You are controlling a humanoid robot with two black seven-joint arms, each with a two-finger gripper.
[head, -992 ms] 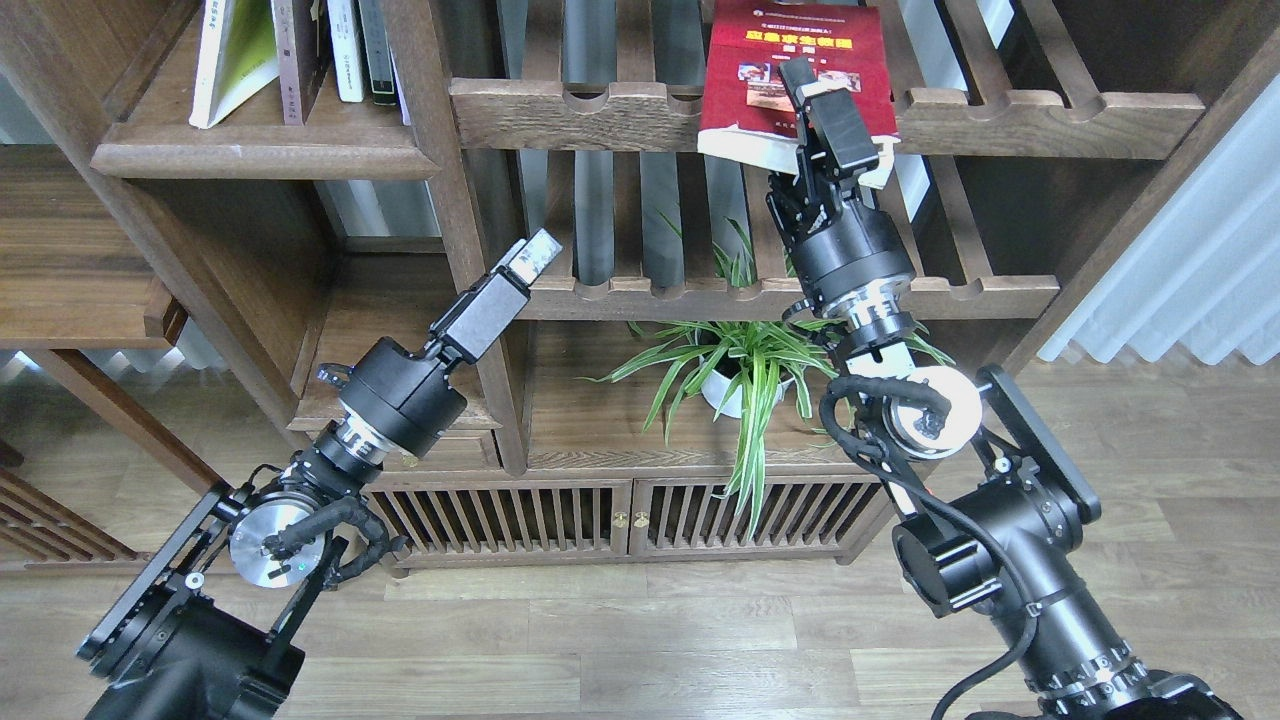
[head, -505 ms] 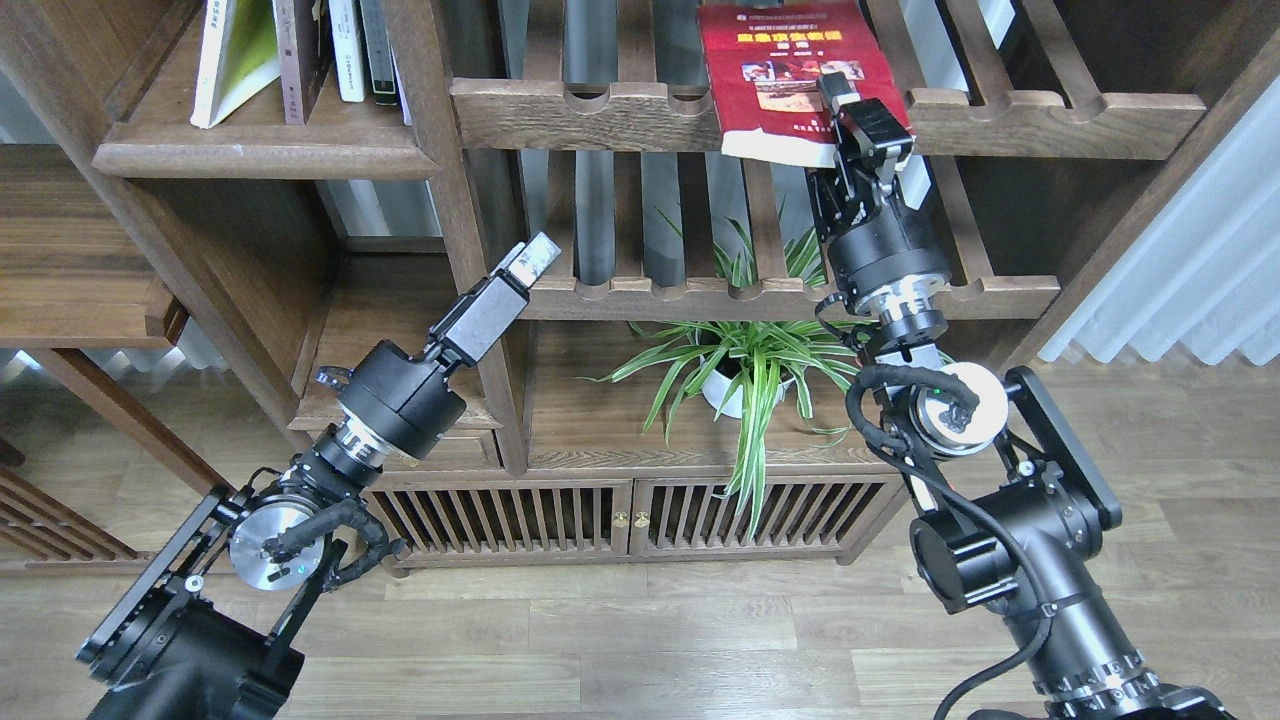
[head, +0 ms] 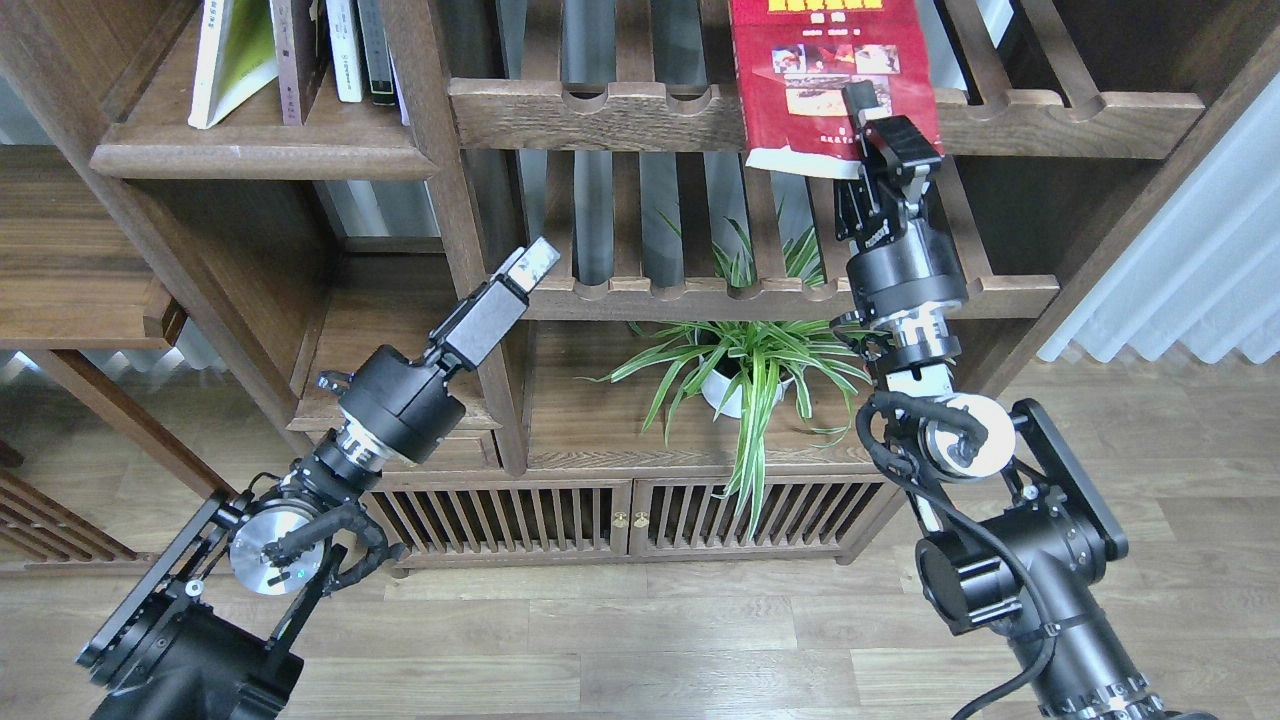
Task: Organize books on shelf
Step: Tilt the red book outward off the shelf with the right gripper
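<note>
The red book, with a yellow title and photos, is tilted over the front rail of the upper slatted rack, its top cut off by the view's edge. My right gripper is shut on its lower right corner from below. On the solid dark-brown shelf at the upper left, a yellow-green and white book leans beside a maroon book. My left gripper hovers lower, in front of the shelf post, holding nothing; its fingers cannot be told apart.
Slim white and dark volumes stand right of the maroon book. A thick wooden post separates the shelf from the racks. A second slatted rack sits lower, with a potted plant under it. A cabinet with slatted doors lies below.
My right gripper has closed on the red book and moved it a little to the right. The left arm has barely moved.
</note>
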